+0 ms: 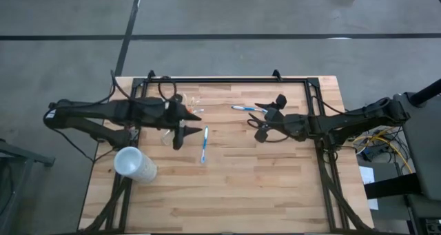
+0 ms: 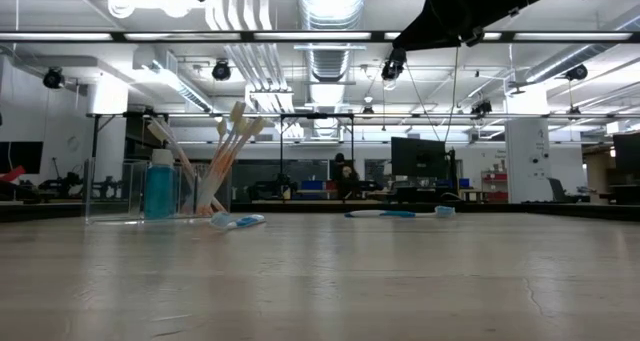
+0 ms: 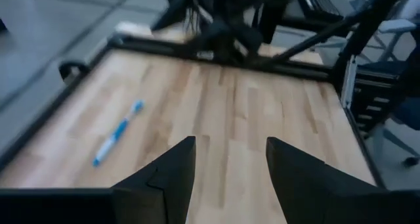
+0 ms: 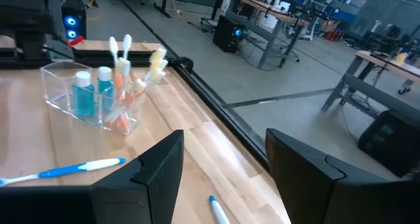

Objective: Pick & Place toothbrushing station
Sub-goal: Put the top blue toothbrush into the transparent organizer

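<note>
I am holding my left gripper (image 3: pixel 226 161) and right gripper (image 4: pixel 223 155) open and empty above the wooden table (image 1: pixel 275 187). Orange-handled toothbrushes (image 4: pixel 128 79) and teal tubes (image 4: pixel 83 92) are already standing in the clear holder (image 4: pixel 59 86); two slim blue-white toothbrushes (image 1: pixel 204 147) (image 1: pixel 245 109) are lying loose on the boards, awaiting placement.

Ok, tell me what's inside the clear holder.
In the clear holder stand white-orange toothbrushes, heads up, and blue tubes beside them. The brush handles crowd together, so an exact count is not possible.
</note>
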